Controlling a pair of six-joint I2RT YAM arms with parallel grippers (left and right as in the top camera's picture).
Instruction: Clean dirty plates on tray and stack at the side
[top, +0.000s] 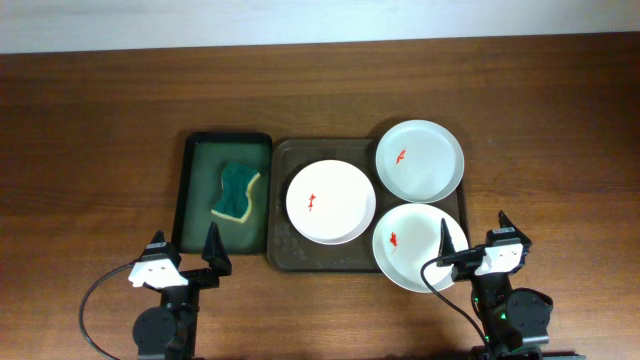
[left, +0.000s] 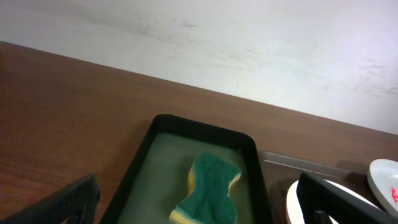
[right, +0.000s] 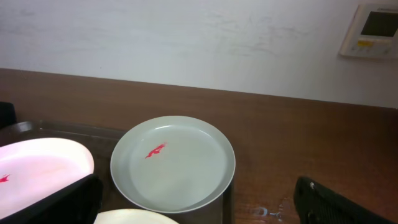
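Three white plates with red smears lie on the dark brown tray (top: 283, 250): one at the left (top: 330, 202), one at the back right (top: 420, 160), one at the front right (top: 415, 248). The back right plate also shows in the right wrist view (right: 180, 168), the left plate at that view's left edge (right: 43, 165). My left gripper (top: 184, 255) is open and empty near the table's front edge, in front of the black tray. My right gripper (top: 472, 243) is open and empty, just at the front right plate's right rim.
A smaller black tray with a green inside (top: 205, 190) stands left of the brown tray and holds a green and yellow sponge (top: 236, 193), also seen in the left wrist view (left: 208, 193). Bare wooden table lies all around.
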